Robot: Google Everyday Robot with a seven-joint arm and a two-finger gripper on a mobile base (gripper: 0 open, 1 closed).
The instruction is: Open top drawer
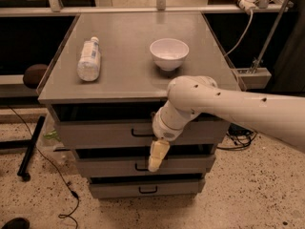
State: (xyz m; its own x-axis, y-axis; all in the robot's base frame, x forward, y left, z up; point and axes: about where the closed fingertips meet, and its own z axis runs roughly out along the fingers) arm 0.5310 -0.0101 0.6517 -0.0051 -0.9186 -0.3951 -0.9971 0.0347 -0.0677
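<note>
The top drawer (95, 135) is the tallest of three grey drawer fronts under the grey cabinet top (128, 80), with a dark gap above it. Its small black loop handle (139, 134) sits at centre, partly covered by my white arm. My gripper (157, 160) is cream-coloured and hangs pointing down just right of and below that handle, in front of the middle drawer (195, 165). It holds nothing that I can see.
A plastic bottle (89, 59) lies on the cabinet top at the left and a white bowl (168, 53) stands at the right. The bottom drawer (119, 189) is near the speckled floor. A black stand leg (29, 149) and a cable (59, 178) lie at the left.
</note>
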